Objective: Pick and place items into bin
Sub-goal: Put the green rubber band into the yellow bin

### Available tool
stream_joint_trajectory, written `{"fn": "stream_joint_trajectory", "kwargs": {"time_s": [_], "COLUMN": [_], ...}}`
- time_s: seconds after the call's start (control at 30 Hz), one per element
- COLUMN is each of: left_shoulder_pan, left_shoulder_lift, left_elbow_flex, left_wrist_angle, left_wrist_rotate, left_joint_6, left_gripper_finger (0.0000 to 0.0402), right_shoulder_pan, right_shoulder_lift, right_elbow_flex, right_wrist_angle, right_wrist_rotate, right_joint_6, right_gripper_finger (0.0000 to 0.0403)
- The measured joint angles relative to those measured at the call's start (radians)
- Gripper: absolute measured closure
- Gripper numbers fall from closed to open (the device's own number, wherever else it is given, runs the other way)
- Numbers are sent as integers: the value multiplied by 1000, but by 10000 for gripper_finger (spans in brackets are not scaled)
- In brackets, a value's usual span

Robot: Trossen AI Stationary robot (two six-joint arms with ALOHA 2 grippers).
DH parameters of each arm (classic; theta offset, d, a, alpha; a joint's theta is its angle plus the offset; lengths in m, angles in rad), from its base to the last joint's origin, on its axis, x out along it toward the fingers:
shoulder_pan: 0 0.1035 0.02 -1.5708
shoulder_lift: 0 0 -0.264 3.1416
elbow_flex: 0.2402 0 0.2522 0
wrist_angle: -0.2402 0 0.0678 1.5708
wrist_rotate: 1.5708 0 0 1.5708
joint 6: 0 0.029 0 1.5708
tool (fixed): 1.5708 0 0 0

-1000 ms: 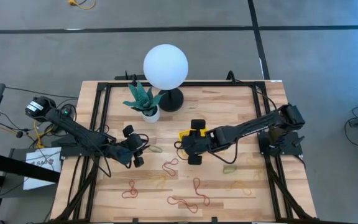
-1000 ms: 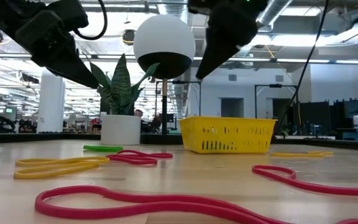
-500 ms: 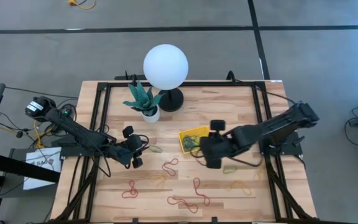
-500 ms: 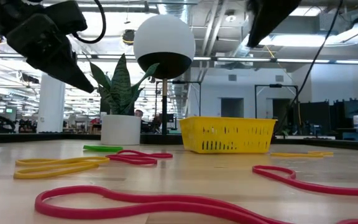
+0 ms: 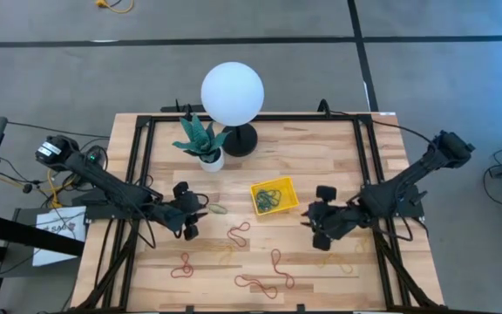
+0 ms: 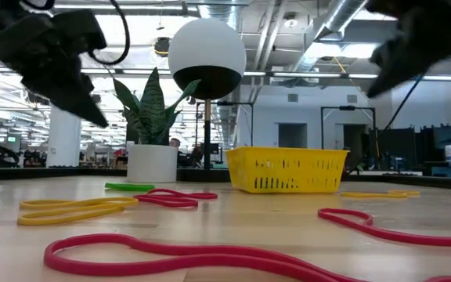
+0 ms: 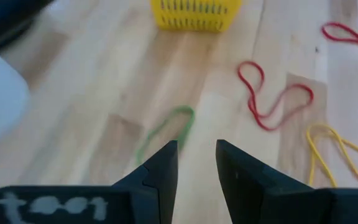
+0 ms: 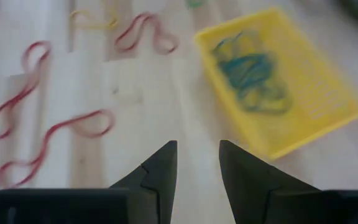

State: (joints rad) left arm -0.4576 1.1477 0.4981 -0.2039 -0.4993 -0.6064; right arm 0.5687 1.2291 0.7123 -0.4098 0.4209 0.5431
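Observation:
The yellow bin (image 5: 274,194) stands mid-table with several tangled bands lying inside it (image 8: 253,71). My right gripper (image 5: 308,218) hovers open to the bin's right, pointing toward it with nothing between its fingers (image 8: 197,165). My left gripper (image 5: 200,208) is open, left of the bin, slanting down just short of a green band (image 7: 166,132) that lies flat on the wood. A red band (image 5: 238,232) and a yellow band (image 7: 331,152) lie beside it. More red bands (image 5: 266,281) lie toward the near edge.
A white plant pot (image 5: 210,159) and a globe lamp (image 5: 232,94) stand at the back, left of centre. A black frame rail (image 5: 142,166) runs round the table. A green band (image 5: 322,235) and a yellow band (image 5: 338,262) lie under and near the right arm.
My right gripper has drawn back from above the bin toward the table's right edge and a little toward the near edge, rolling as it went. The bin now shows uncovered with bands in it.

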Motion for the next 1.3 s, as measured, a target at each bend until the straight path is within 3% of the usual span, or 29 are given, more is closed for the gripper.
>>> {"fn": "stream_joint_trajectory", "kwargs": {"time_s": [0.2, 0.43, 0.73, 0.87, 1.17, 1.3], "left_shoulder_pan": [2, 28, 113, 145, 165, 165], "left_shoulder_lift": [52, 248, 395, 411, 482, 485], "left_elbow_flex": [-82, -93, -21, -24, -23, -23], "left_wrist_angle": [194, 449, 459, 464, 508, 510], "left_wrist_rotate": [14, 41, 83, 145, 132, 132], "left_joint_6": [-17, 143, 315, 297, 265, 266], "left_gripper_finger": [301, 301, 301, 301, 303, 336], "right_shoulder_pan": [82, 125, 125, 125, 125, 125], "right_shoulder_lift": [3, 2, 2, 2, 2, 2], "right_elbow_flex": [-77, -83, -83, -83, -82, -82], "right_wrist_angle": [51, 74, 102, 104, 104, 104], "right_wrist_rotate": [-94, -107, -106, -106, -106, -106], "right_joint_6": [89, 107, 105, 104, 104, 104], "right_gripper_finger": [290, 290, 290, 290, 290, 290]}}
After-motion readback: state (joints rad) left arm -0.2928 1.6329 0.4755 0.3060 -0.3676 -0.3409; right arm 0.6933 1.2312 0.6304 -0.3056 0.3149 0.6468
